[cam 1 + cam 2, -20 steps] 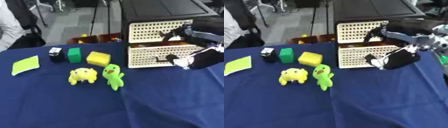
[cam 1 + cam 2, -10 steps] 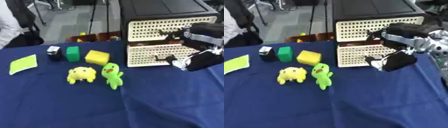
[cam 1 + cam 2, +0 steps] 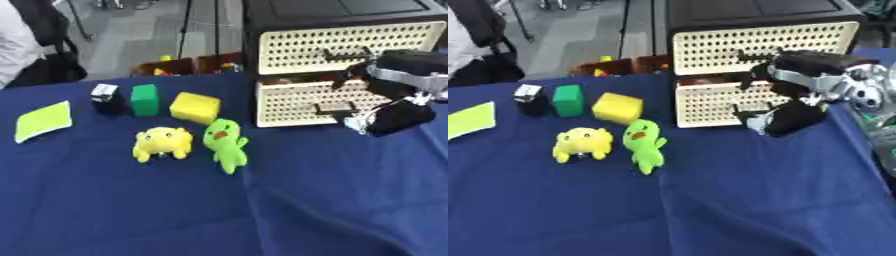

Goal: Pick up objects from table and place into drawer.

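A black drawer unit (image 3: pixel 289 15) with two cream perforated drawers stands at the back right. Its lower drawer (image 3: pixel 297 102) is pulled out a little, with a dark gap above its front. My right hand (image 3: pixel 398 117) is at that drawer's front, fingers curled at the handle (image 3: pixel 335 107). On the blue cloth lie a green plush (image 3: pixel 226 143), a yellow plush (image 3: pixel 160 142), a yellow block (image 3: pixel 195 107), a green block (image 3: pixel 143 99), a small black and white object (image 3: pixel 106 96) and a lime green flat card (image 3: pixel 42 120). My left hand does not show.
The blue table cloth (image 3: pixel 131 210) spreads toward me in front of the toys. Behind the table's far edge are small coloured things (image 3: pixel 197 62) on the floor, and a seated person (image 3: pixel 22 45) at the far left.
My right hand has stayed at the lower drawer's front, moving down several centimetres. The toys have not moved; the view has shifted a little.
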`<state>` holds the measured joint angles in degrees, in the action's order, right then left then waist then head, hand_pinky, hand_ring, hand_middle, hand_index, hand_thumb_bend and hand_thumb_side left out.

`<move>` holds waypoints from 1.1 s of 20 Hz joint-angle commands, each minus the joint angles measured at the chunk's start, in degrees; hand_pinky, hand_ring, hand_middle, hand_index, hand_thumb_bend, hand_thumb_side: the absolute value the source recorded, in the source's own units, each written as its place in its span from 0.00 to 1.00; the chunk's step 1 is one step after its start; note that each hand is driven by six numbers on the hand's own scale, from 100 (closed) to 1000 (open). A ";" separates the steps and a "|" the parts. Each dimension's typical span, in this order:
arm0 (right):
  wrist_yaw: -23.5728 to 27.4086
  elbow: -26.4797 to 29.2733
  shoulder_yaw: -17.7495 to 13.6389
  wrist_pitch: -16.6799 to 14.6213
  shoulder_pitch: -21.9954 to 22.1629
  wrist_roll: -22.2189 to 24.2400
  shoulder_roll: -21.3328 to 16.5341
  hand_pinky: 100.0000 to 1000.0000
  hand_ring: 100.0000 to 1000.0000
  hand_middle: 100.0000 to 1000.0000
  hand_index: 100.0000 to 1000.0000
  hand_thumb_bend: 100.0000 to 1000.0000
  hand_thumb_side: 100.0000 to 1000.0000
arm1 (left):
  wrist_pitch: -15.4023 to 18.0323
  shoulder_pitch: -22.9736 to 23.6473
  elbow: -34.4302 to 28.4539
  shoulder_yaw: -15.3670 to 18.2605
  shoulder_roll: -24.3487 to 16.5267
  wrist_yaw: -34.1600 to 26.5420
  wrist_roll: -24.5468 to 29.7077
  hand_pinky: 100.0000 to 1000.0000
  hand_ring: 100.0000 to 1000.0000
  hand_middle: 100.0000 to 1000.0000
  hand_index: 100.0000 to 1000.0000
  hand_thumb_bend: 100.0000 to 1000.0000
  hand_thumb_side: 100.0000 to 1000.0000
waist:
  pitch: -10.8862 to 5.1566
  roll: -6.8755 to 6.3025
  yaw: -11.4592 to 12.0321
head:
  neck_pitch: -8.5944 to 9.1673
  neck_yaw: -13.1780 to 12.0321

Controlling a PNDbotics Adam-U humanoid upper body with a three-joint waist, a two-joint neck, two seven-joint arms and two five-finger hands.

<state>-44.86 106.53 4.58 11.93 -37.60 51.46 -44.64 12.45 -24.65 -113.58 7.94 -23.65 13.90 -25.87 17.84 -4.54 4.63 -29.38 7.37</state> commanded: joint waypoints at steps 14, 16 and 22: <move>-3.78 -10.88 -0.44 2.28 -1.72 -4.15 0.42 0.00 0.07 0.00 0.83 0.18 0.38 | -0.32 -0.05 -1.01 0.26 0.08 -0.65 -0.13 0.69 0.78 0.81 0.88 0.15 1.00 | 0.10 -0.35 0.57 | 3.14 1.39; -3.64 -12.48 -0.24 2.40 -2.21 -4.86 0.81 0.00 0.07 0.00 0.83 0.19 0.38 | -0.34 -0.07 -1.01 0.21 0.18 -0.76 -0.09 0.69 0.78 0.81 0.88 0.15 1.00 | 0.16 -0.41 0.72 | 3.28 1.48; -4.19 -17.53 1.08 2.48 -3.50 -6.25 1.78 0.00 0.07 0.00 0.83 0.18 0.36 | -0.31 -0.23 -1.01 0.02 0.40 -1.07 0.08 0.69 0.78 0.80 0.88 0.14 1.00 | 0.48 -0.55 1.09 | 3.57 1.94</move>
<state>-48.35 89.58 5.77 14.38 -39.98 45.65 -42.01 12.18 -24.30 -113.58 7.91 -22.63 13.12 -25.93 19.25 -5.22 5.64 -26.51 9.12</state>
